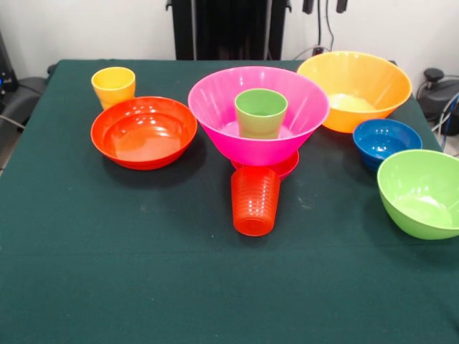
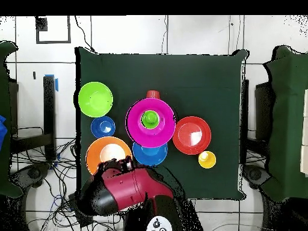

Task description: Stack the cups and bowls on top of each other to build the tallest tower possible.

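The tower is a large pink bowl (image 1: 258, 136) resting on a small magenta bowl (image 1: 281, 168), with a light green cup (image 1: 260, 113) upright inside it. A ribbed orange-red cup (image 1: 255, 201) touches its front. Left of the pink bowl lie a wide red-orange bowl (image 1: 143, 132) and a yellow cup (image 1: 113, 86). To the right are a yellow-orange bowl (image 1: 355, 89), a small dark blue bowl (image 1: 386, 140) and a lime green bowl (image 1: 423, 192). A medium blue bowl (image 2: 149, 154) shows only from overhead. My gripper (image 1: 324, 6) shows two separate tips at the top edge, open and empty, high behind the yellow-orange bowl (image 2: 103, 150).
The dark green cloth (image 1: 143, 272) covers the table, with bare room toward the camera in the front view. From overhead, my red arm (image 2: 123, 186) reaches over the table's edge at the yellow-orange bowl. Cables lie on the floor beside the table.
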Robot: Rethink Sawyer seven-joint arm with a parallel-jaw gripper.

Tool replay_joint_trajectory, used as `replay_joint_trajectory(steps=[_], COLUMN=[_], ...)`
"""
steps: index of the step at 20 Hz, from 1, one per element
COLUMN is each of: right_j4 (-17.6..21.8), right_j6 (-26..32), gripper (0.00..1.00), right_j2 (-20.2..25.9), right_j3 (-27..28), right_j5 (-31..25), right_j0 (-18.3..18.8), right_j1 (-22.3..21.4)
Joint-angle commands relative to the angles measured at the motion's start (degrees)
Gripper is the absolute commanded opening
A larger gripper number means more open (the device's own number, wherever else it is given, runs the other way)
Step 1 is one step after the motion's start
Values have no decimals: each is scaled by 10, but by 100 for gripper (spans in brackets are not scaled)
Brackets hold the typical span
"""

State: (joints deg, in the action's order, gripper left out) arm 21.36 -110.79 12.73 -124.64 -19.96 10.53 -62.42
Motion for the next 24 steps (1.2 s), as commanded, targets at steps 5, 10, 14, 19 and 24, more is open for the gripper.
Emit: replay_joint_trajectory(steps=[5,10,14,19,24], right_j4=[37,43,39,42,46], right_j6=[19,40,47,43,41], gripper=[100,100,100,100,100], right_j2=[10,18,26,26,25], right_j3=[116,119,110,99,101], right_j5=[-40,-55,-60,-55,-55], right_j0=[39,53,65,70,67], right_j1=[68,67,59,57,58])
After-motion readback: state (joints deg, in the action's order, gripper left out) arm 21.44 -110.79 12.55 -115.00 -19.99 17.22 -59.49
